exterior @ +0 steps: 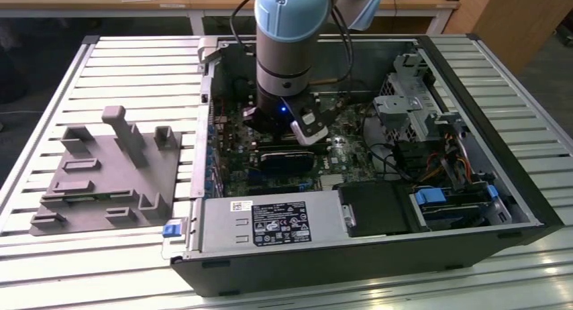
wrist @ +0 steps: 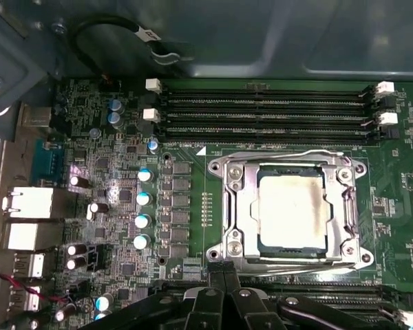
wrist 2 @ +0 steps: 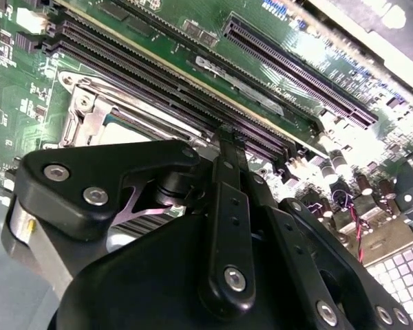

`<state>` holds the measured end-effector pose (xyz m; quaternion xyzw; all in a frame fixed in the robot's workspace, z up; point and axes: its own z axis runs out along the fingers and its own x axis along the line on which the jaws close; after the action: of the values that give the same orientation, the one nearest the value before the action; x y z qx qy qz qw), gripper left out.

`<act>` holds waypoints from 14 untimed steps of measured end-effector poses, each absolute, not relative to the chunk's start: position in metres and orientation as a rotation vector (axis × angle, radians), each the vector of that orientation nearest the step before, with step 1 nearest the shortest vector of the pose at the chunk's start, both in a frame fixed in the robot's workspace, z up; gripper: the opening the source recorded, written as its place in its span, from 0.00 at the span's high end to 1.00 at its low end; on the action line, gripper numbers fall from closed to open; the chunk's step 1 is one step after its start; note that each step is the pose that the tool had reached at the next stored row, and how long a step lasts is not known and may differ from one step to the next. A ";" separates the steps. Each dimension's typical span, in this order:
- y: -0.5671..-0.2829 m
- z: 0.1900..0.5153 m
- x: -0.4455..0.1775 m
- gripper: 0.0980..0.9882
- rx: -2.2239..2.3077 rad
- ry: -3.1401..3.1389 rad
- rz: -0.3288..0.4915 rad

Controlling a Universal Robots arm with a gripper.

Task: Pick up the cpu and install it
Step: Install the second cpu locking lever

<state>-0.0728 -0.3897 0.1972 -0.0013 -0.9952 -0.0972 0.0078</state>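
Black gripper (wrist 2: 224,141) linkages crowd the foreground in both wrist views, and their slim fingers (wrist: 224,273) look drawn close together with nothing between them. Just beyond the tips lies the cpu (wrist: 292,212), flat, its pale metal top facing up, seated inside the silver socket frame (wrist: 233,206) on the green motherboard (wrist: 110,179). So the chip sits ahead of the gripper and slightly to one side, apart from it, not touching. It is square, so no long axis stands out; its edges run parallel to the memory slots (wrist: 261,113) beside the socket. From the exterior view, the arm (exterior: 284,55) reaches straight down into the open computer case (exterior: 358,256), which lies on a slatted table (exterior: 134,62). A grey holder block (exterior: 107,169) rests on the slats toward the exterior view's left, close beside the case. Case walls and a drive cage (exterior: 403,109) hem the wrist in.
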 end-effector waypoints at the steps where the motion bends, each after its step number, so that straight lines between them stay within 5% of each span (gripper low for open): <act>1: -0.389 0.197 -0.073 0.99 -0.004 -3.111 -0.306; 14: -0.381 0.195 -0.076 0.99 -0.004 -3.109 -0.326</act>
<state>-0.0758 -0.3809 0.1952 -0.0012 -0.9945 -0.1044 0.0078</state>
